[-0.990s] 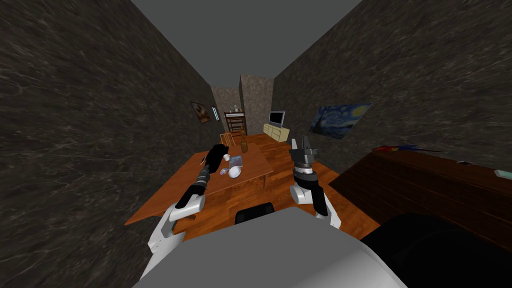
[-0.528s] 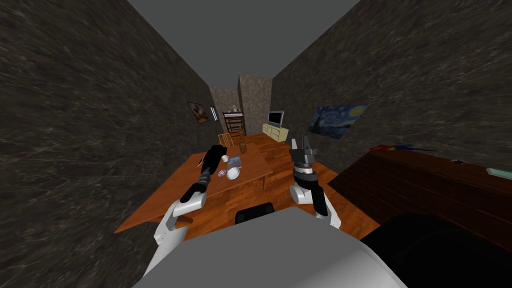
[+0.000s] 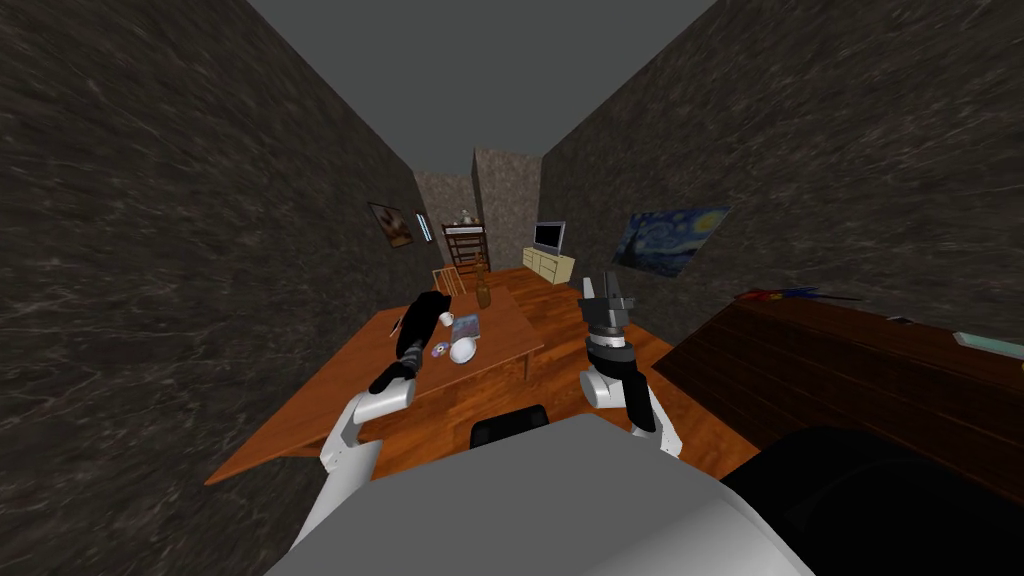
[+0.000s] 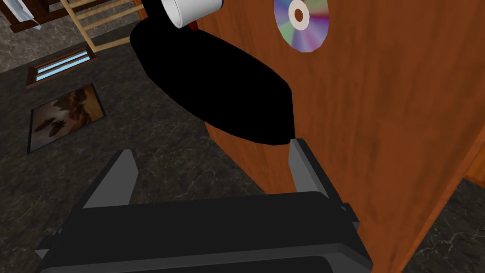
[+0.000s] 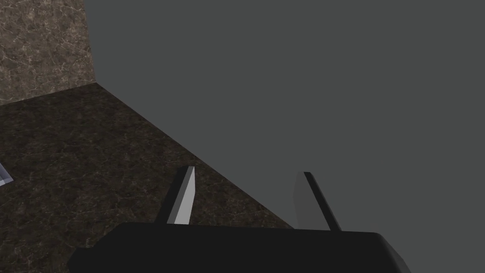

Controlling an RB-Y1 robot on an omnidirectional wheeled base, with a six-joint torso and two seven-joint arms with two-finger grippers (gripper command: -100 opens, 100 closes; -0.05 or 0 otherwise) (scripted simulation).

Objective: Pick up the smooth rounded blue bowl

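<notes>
text: none legible | labels: none | numbers: none | signs: none

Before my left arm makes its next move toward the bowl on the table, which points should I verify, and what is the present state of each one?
1. Left pincer open: ok, it stands wide open.
2. Bowl located: ok, it looks pale and sits on the table beside the disc.
3. Pincer aimed at the bowl: not ok, the left wrist view faces the disc and the mug instead.
4. Black shape just ahead of the pincer is harmless: cannot tell.
5. Right pincer out of the way: ok, open, held up off to the table's side.
</notes>
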